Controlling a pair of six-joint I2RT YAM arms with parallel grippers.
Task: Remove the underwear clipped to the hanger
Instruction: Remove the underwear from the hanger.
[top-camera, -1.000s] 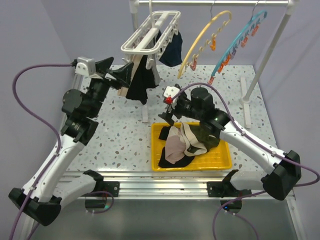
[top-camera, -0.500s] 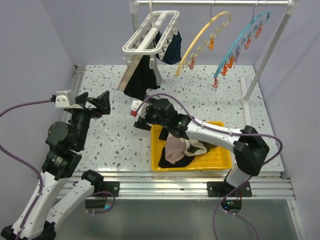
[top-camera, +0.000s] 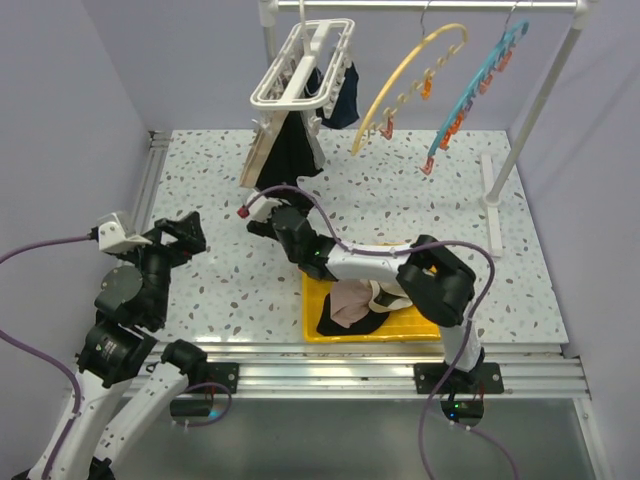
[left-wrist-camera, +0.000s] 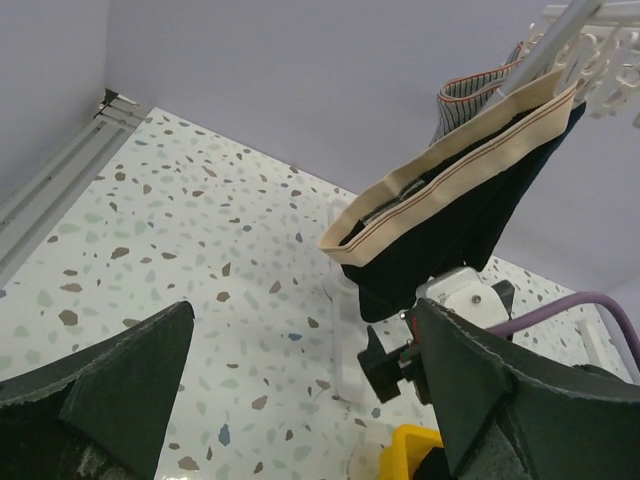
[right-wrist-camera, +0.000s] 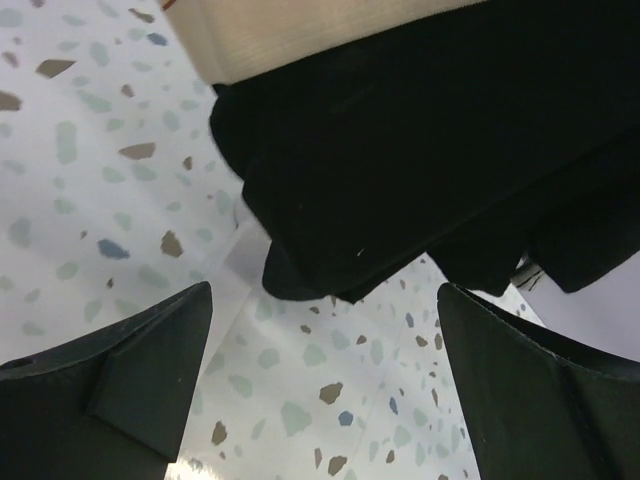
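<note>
The left end effector (top-camera: 184, 236) is spread wide with nothing in it. Its two dark fingers (left-wrist-camera: 120, 385) look like pointy wedges. The right end effector (top-camera: 268, 218) is spread wide too and holds nothing. It sits close under the hanging cloth.

The soft black underwear (top-camera: 287, 150) has a flat cream band (left-wrist-camera: 450, 185). It hangs from the white plastic clip hanger (top-camera: 300, 62). A navy pair (top-camera: 341, 95) and a grey striped pair (left-wrist-camera: 478, 85) hang there too.

A crumpled pile (top-camera: 352, 303) of pink, olive and black pairs lies in the yellow plastic tray (top-camera: 312, 300). The tray sits on the speckled desk (top-camera: 210, 190).
</note>
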